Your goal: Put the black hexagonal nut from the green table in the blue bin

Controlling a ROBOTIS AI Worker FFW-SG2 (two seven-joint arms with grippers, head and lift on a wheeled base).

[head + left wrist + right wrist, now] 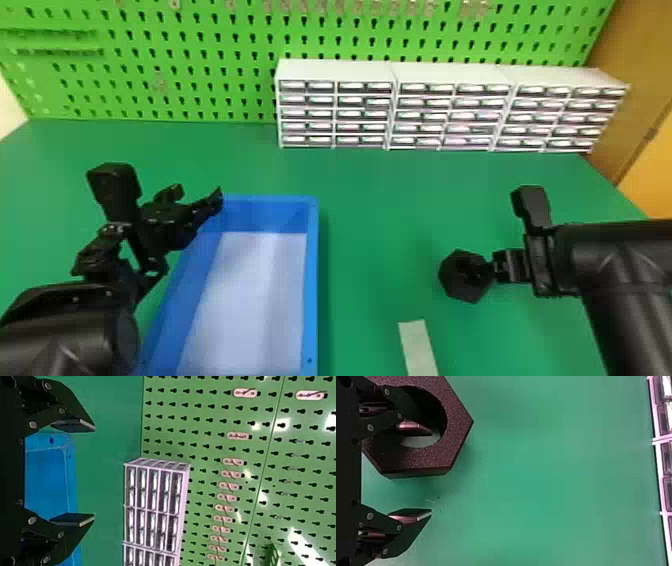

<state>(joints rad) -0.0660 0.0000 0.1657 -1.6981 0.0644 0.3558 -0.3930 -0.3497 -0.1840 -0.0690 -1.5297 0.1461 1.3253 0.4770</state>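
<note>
Right of the blue bin (311,280), your hexagonal nut (451,287) is black, finely speckled in your right wrist view. You have a whitish floor inside the bin and a plain green table (380,225) around it. Beyond the bin, your bright green pegboard (200,57) carries rows of dark keyhole slots, and white cabinets (335,70) show a dark-and-pale drawer grid. Right of the bin, you see a pale grey-green strip (418,345).

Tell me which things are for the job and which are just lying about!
For the job:
black hexagonal nut
blue rectangular plastic bin
green table
right black two-fingered tool

Just lying about:
pale flat strip
white boxy drawers
green pegboard
</note>
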